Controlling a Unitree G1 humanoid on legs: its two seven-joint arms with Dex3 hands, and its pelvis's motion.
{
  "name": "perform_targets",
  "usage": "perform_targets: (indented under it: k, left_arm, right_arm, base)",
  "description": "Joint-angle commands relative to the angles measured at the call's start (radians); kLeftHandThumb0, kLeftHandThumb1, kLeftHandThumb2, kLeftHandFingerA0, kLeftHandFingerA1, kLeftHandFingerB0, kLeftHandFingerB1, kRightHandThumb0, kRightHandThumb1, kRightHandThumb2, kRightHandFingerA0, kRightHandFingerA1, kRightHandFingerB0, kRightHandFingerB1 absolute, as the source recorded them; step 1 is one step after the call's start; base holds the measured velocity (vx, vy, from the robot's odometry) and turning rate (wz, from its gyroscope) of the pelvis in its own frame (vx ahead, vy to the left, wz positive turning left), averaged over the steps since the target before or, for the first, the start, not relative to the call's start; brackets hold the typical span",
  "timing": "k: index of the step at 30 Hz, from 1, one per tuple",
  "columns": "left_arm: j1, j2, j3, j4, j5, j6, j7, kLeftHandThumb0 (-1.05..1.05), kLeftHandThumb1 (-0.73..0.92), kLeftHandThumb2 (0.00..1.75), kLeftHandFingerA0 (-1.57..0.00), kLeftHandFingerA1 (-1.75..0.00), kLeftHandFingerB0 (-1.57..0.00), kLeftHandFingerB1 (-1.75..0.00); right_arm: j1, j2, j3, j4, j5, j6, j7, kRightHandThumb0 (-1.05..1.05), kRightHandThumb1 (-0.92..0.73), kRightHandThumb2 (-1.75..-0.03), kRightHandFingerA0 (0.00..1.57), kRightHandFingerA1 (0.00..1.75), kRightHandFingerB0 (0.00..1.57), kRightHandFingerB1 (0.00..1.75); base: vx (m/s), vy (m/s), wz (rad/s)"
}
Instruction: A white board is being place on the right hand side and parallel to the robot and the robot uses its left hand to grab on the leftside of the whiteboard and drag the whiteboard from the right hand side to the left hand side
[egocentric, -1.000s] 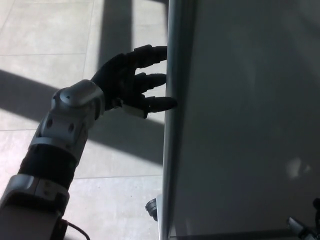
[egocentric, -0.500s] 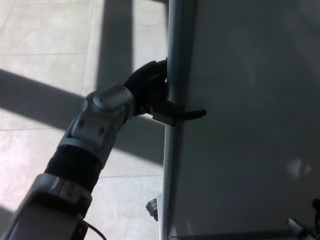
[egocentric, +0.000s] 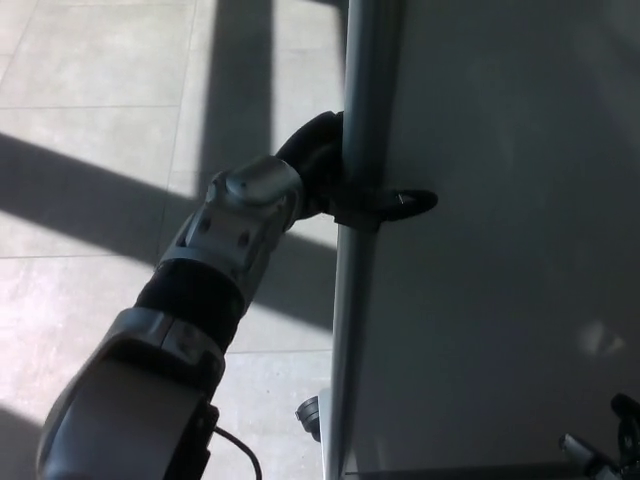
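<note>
The whiteboard fills the right half of the head view, its grey surface in shade and its metal left frame running top to bottom. My left hand is shut on that left edge: the thumb lies across the board's front face, the other fingers wrap behind the frame and are hidden. The silver and black left forearm rises from the lower left. My right hand shows only in part.
Tiled floor with bands of sunlight and shadow lies to the left. A caster wheel of the board's stand shows at the frame's foot. A small dark part of my right hand pokes in at the bottom right corner.
My left hand, open and reaching beside the frame a second ago, has closed around the board's left edge. The forearm has pushed further forward and right; the frame sits slightly further right in the picture.
</note>
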Motion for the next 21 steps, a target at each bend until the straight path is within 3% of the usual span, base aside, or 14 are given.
perform_targets:
  k: [1,2,3,4,9,10,11,17,18,21]
  left_arm:
    - [0.048,-0.034,-0.009,0.019,0.075,-0.167,0.174,-0.38,0.61,0.59,-1.11,-0.77,-0.76,-0.46]
    - [0.055,-0.034,-0.007,0.018,0.076,-0.181,0.183,-0.38,0.61,0.59,-1.11,-0.77,-0.76,-0.46]
    - [0.056,-0.031,-0.007,0.02,0.081,-0.187,0.195,-0.4,0.6,0.59,-1.13,-0.84,-0.76,-0.46]
    - [0.054,-0.027,-0.006,0.018,0.083,-0.173,0.203,-0.39,0.6,0.59,-1.09,-0.85,-0.74,-0.44]
    - [0.054,-0.001,-0.003,0.008,0.091,-0.166,0.204,-0.35,0.63,0.58,-1.06,-0.79,-0.7,-0.43]
    - [0.057,0.003,-0.006,0.006,0.097,-0.177,0.203,-0.37,0.54,0.8,-1.01,-0.85,-0.64,-0.57]
    - [0.061,0.005,0.002,0.002,0.088,-0.187,0.194,-0.3,0.62,0.6,-1.06,-0.72,-0.66,-0.42]
    - [0.076,0.018,0.023,-0.023,0.071,-0.188,0.157,-0.28,0.64,0.59,-1.05,-0.7,-0.78,-0.45]
    - [0.078,0.021,0.023,-0.028,0.073,-0.188,0.157,-0.25,0.65,0.59,-1.04,-0.7,-0.8,-0.46]
    - [0.087,0.032,0.029,-0.044,0.07,-0.185,0.157,-0.2,0.67,0.59,-1.04,-0.75,-0.78,-0.48]
  right_arm:
    - [-0.002,-0.011,0.007,-0.007,0.005,-0.023,-0.022,-0.46,-0.69,-0.86,0.61,0.61,0.16,0.39]
    - [-0.001,-0.012,0.009,-0.007,0.004,-0.026,-0.016,-0.46,-0.69,-0.86,0.61,0.61,0.16,0.39]
    - [-0.003,-0.013,0.007,-0.006,0.008,-0.026,-0.009,-0.39,-0.83,-0.65,0.66,0.53,0.21,0.28]
    - [-0.004,-0.014,0.009,-0.005,0.007,-0.025,-0.013,-0.48,-0.69,-0.86,0.61,0.61,0.17,0.39]
    - [-0.006,-0.012,0.009,-0.004,0.01,-0.026,-0.021,-0.48,-0.69,-0.85,0.63,0.62,0.17,0.39]
    - [-0.005,-0.012,0.008,-0.004,0.013,-0.024,-0.017,-0.47,-0.69,-0.86,0.6,0.61,0.16,0.39]
    - [-0.005,-0.011,0.005,-0.004,0.017,-0.02,-0.014,-0.47,-0.69,-0.86,0.61,0.62,0.16,0.39]
    - [-0.003,-0.006,0.007,-0.007,0.017,-0.019,-0.024,-0.48,-0.7,-0.85,0.61,0.61,0.17,0.39]
    - [-0.004,-0.006,0.007,-0.007,0.017,-0.021,-0.022,-0.39,-0.84,-0.65,0.65,0.53,0.21,0.28]
    - [-0.007,-0.007,0.011,-0.007,0.012,-0.027,-0.025,-0.4,-0.83,-0.65,0.64,0.53,0.21,0.28]
  base:
    - [0.0,0.0,0.0]
    - [0.0,0.0,0.0]
    - [0.0,0.0,0.0]
    - [0.0,0.0,0.0]
    - [0.0,0.0,0.0]
    - [0.0,0.0,0.0]
    - [0.0,0.0,0.0]
    - [0.0,0.0,0.0]
    - [0.0,0.0,0.0]
    - [0.0,0.0,0.0]
